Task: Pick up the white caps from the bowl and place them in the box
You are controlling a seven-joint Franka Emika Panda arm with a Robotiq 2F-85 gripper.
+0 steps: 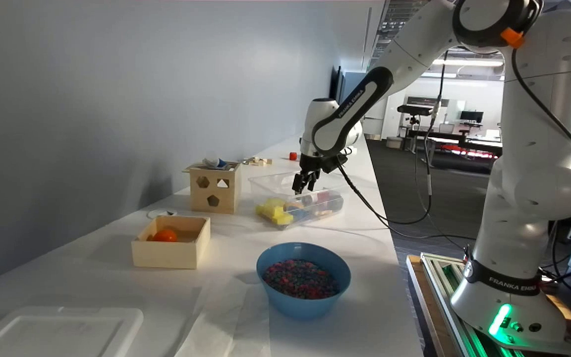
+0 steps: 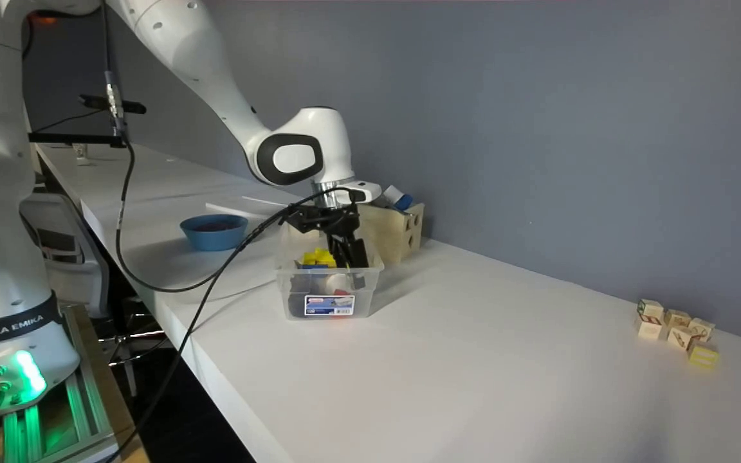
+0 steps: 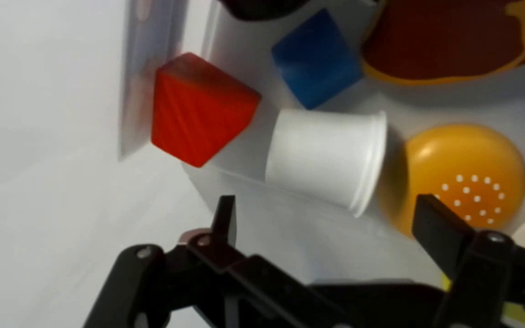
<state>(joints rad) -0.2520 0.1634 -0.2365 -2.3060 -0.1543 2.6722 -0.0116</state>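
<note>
Gripper [image 3: 324, 214] is pointing down at the clear bin [image 2: 364, 283], and its jaws are standing wide. Inside this bin, one white cup [image 3: 324, 157] is lying on its side. The wooden box [image 1: 213, 191] with holes is standing nearby.

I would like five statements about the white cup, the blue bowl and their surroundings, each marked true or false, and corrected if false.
1. The fingers stand apart. True.
2. A red block lies beside the white cup. True.
3. The white cup stands upright. False: it lies on its side.
4. The holed wooden box stands nearer the wall than the blue bowl. True.
5. The blue bowl is empty. False: it holds small dark and reddish bits.
</note>
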